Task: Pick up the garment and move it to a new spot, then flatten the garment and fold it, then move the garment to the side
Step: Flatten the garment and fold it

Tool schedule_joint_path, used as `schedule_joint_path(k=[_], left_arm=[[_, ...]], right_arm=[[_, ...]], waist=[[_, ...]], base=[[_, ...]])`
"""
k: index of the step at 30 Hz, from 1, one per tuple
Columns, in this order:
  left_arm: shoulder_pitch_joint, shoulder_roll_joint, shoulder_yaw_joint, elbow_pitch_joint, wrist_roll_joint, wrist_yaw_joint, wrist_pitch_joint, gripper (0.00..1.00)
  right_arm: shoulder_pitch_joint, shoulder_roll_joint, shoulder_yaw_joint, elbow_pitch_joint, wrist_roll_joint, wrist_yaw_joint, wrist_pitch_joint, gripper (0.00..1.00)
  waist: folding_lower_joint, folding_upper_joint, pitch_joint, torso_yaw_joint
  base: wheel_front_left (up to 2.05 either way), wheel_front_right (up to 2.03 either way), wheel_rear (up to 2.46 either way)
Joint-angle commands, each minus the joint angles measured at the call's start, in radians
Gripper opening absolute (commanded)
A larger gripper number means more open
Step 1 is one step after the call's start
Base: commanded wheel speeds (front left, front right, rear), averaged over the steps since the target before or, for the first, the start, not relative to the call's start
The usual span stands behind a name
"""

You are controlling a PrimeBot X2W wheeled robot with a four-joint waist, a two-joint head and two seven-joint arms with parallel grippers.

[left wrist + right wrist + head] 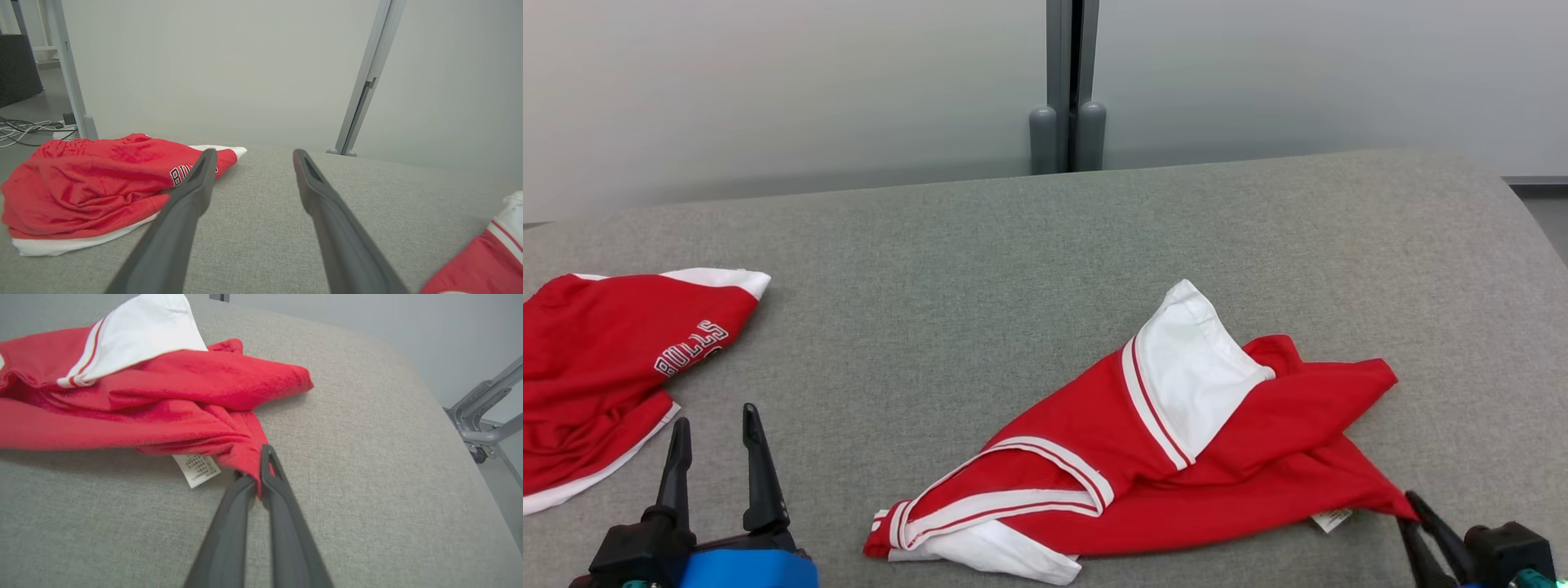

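Grey fabric-covered worktop (980,269), pale partition wall behind with a grey post (1068,122).

Item 1. Garment (1176,457): red jersey cloth with a white panel (1192,367) and striped trim, lying crumpled and half doubled over itself. Its lower corner is drawn to a point, with a care label (197,468) just beside that point.

Item 2. Right hand (255,473): closed on the garment's pointed corner, cloth pinched between the two fingers. The bulk of the garment spreads ahead of the fingertips and towards the other hand. The corner pinch probably serves to lift or drag the piece by one end, so the folds can fall out for flattening.

Item 3. Left hand (715,418): open, fingers spread, nothing between them, low over bare cloth-covered surface. The garment lies well apart from it, on its right-hand side.

Item 4. Second red piece (605,359), lettered "BULLS": lies just beside the left hand's outer finger, untouched, apparently parked aside.
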State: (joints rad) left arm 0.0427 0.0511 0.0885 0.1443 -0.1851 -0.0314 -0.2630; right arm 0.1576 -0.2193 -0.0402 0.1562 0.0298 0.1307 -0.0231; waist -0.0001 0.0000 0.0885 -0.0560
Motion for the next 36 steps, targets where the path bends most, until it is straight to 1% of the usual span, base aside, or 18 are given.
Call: schedule_joint_path(k=[1,8,10,14,20,23,28,29,36], left_arm=[[-0.006,-0.001,0.004,0.001,-0.005,0.003,-0.003,1.00],[-0.013,-0.001,0.006,0.005,-0.001,0.001,-0.003,1.00],[-0.016,-0.001,0.011,0.005,0.000,0.002,-0.003,1.00],[-0.020,-0.001,0.016,0.003,0.000,0.004,-0.003,1.00],[-0.031,-0.001,0.017,-0.001,0.005,0.003,-0.003,1.00],[-0.031,-0.001,0.019,-0.002,0.006,0.004,-0.003,1.00],[-0.032,-0.001,0.016,-0.001,0.008,0.003,-0.003,1.00],[-0.032,-0.001,0.016,-0.001,0.008,0.003,-0.003,1.00],[-0.040,-0.001,0.005,0.006,0.011,-0.001,-0.003,1.00]], right_arm=[[0.007,0.014,0.003,-0.041,0.019,0.000,-0.005,1.00],[-0.004,0.044,0.077,-0.191,0.110,0.000,-0.024,1.00],[-0.025,0.041,0.091,-0.230,0.118,0.000,-0.041,1.00],[-0.060,0.060,0.123,-0.245,0.117,0.000,-0.092,1.00],[-0.117,0.113,0.152,-0.184,0.122,0.000,-0.184,1.00],[-0.144,0.137,0.164,-0.145,0.122,0.000,-0.213,1.00],[-0.188,0.160,0.177,-0.052,0.112,0.000,-0.236,1.00],[-0.188,0.160,0.177,-0.052,0.112,0.000,-0.236,1.00],[-0.258,0.168,0.191,0.098,0.088,0.000,-0.243,1.00]], waist=[[0.0001,0.0000,0.005,-0.001],[0.0001,0.0000,0.012,0.003],[0.0001,0.0000,0.014,0.004],[0.0001,0.0000,0.013,0.006],[0.0001,0.0000,0.016,0.011],[0.0001,0.0000,0.018,0.010],[0.0001,0.0000,0.022,0.009],[0.0001,0.0000,0.022,0.009],[0.0001,0.0000,0.027,0.012]], base=[[0.00,0.00,0.00],[0.00,0.00,0.00],[0.00,0.00,0.00],[0.00,0.00,0.00],[0.00,0.00,0.00],[0.00,0.00,0.00],[0.00,0.00,0.00],[0.00,0.00,0.00],[0.00,0.00,0.00]])
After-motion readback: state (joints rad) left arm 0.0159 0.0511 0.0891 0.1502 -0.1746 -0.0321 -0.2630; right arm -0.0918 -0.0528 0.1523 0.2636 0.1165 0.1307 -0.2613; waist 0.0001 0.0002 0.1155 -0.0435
